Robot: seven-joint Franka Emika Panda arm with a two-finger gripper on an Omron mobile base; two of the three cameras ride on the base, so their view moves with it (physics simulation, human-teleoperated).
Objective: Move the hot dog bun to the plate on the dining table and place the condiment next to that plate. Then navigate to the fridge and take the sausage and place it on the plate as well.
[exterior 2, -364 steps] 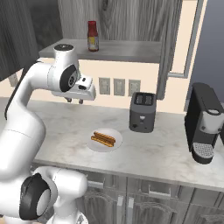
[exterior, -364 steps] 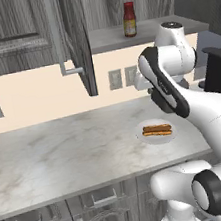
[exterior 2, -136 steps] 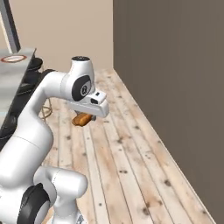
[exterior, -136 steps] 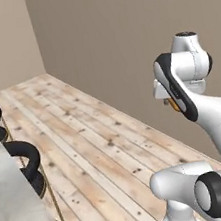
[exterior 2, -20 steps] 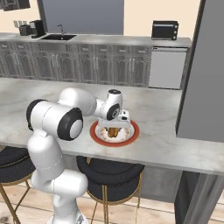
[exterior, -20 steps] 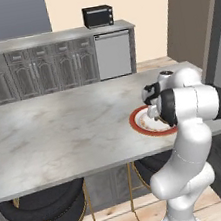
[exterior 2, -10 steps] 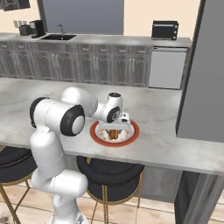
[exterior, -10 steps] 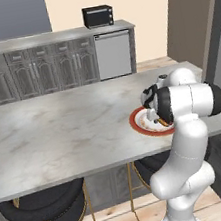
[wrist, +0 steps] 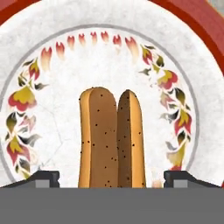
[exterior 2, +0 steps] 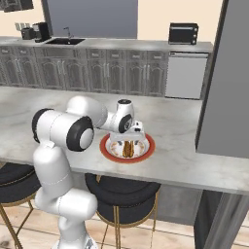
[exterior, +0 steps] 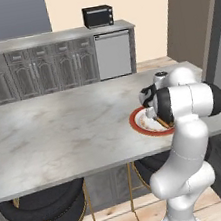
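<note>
Hovering low over the plate [exterior 2: 127, 147], I see one hot dog bun [wrist: 111, 139] lying on its white centre, ringed by a painted leaf pattern. My gripper [wrist: 111, 177] has its jaws spread wide, one fingertip [wrist: 43, 178] on each side of the bun, clear of it. One plate sits near the dining table's [exterior: 61, 135] near right edge. Two black stools [exterior: 45, 210] stand below. A microwave [exterior 2: 183, 33] sits far behind.

my hot dog bun [wrist: 111, 140], tan-orange and split lengthwise, lies flat in the white middle of the red-rimmed plate [exterior 2: 148, 148], which sits near the edge of the pale marbled dining table [exterior: 61, 135].
</note>
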